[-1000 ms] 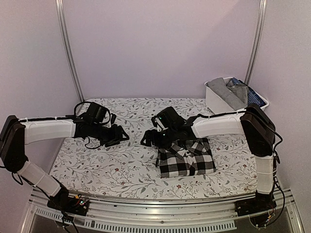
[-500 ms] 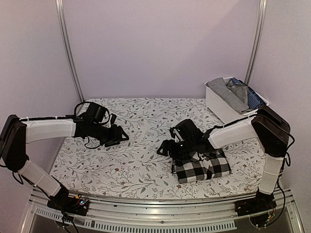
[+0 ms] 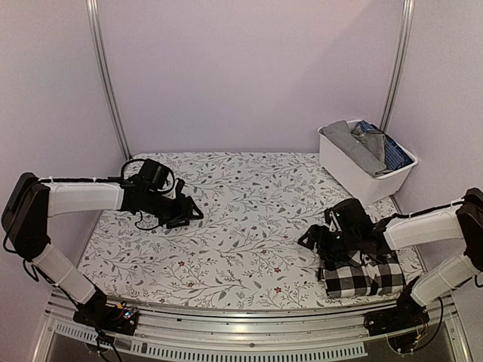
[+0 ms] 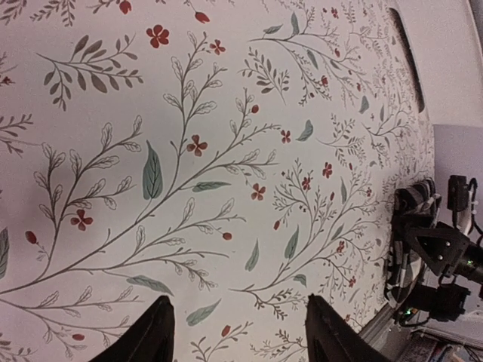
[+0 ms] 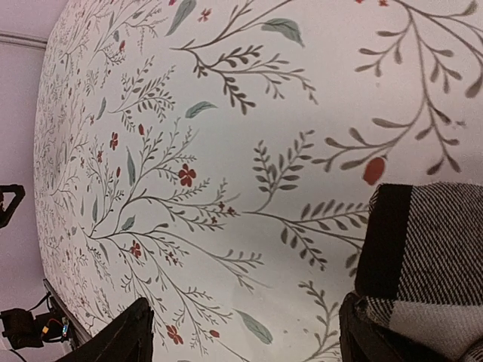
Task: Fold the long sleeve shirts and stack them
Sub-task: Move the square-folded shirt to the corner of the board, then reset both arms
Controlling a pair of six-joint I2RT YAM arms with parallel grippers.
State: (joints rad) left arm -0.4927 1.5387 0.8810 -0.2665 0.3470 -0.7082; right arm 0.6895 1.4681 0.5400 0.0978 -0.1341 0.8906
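I see check shirt [image 3: 362, 277] folded into soft rectangle, long axis left-right, collar end I cannot tell. It lies on floral tabletop [image 3: 249, 196], just in front of bin [image 3: 355, 172]. Bin is white plastic, holds crumpled grey shirt [image 3: 349, 140] and blue patterned cloth [image 3: 389, 151]. Right hand [image 5: 241, 332] spread wide, one finger against shirt's left edge. Left hand [image 4: 236, 332] part open, far left of bin.

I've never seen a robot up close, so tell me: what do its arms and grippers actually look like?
The left arm and right arm each have smooth white tube-like segments joined by bulky black joints. Thin black cables loop near the left wrist. The left gripper and right gripper are black, each with two dark fingers. No markings are legible.
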